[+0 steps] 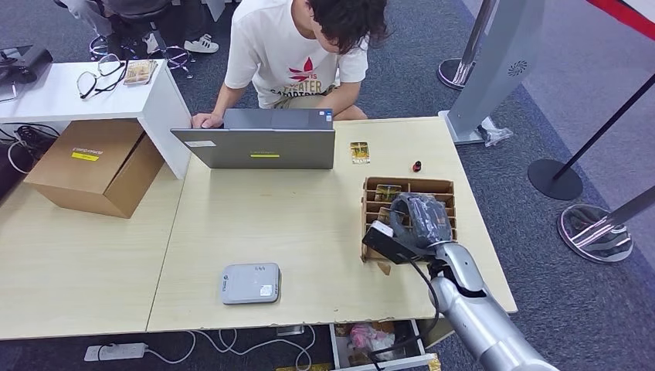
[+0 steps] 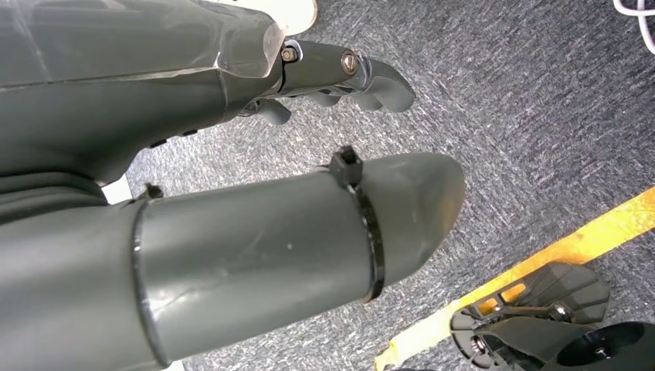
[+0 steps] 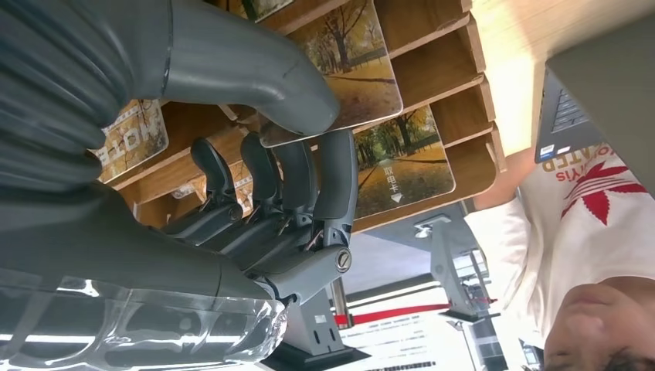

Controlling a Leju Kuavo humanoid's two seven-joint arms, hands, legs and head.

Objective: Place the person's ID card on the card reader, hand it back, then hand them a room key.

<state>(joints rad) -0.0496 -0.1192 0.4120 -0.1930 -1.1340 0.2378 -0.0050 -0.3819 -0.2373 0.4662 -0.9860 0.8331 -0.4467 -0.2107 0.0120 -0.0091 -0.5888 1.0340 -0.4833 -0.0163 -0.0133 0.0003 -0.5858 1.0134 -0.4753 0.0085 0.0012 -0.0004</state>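
The right hand (image 1: 421, 219) is seen at the lower right of the head view, lowered over the slotted wooden card rack (image 1: 446, 186) that stands on the right part of the desk (image 1: 270, 224). In the right wrist view a room key card (image 3: 351, 66) printed with autumn trees is pinched between the thick thumb and the darker fingers (image 3: 332, 182), so a card is judged to be grasped, though it is not yet clear of its slot. A second tree-printed card (image 3: 402, 162) is seen in the neighbouring slot, and another card (image 3: 131, 135) further along.

The step in hand is judged to be the drawing of a room key from the rack. The person (image 1: 297, 54) is seated at the top centre of the head view, behind the laptop (image 1: 255, 139), so from the hand the handover lies up and to the left across the desk. The rack's slots run across the frame, and the card's long side lies along them. A small card (image 1: 359, 151) lies flat on the desk just right of the laptop; whether it is the ID card cannot be told. The grey card reader (image 1: 250, 283) lies at lower centre, well apart from the rack.

The left hand (image 2: 340, 77) hangs over the grey carpet (image 2: 541, 116) with its fingers held out nearly straight and nothing held, so the right hand is clearly the nearer.
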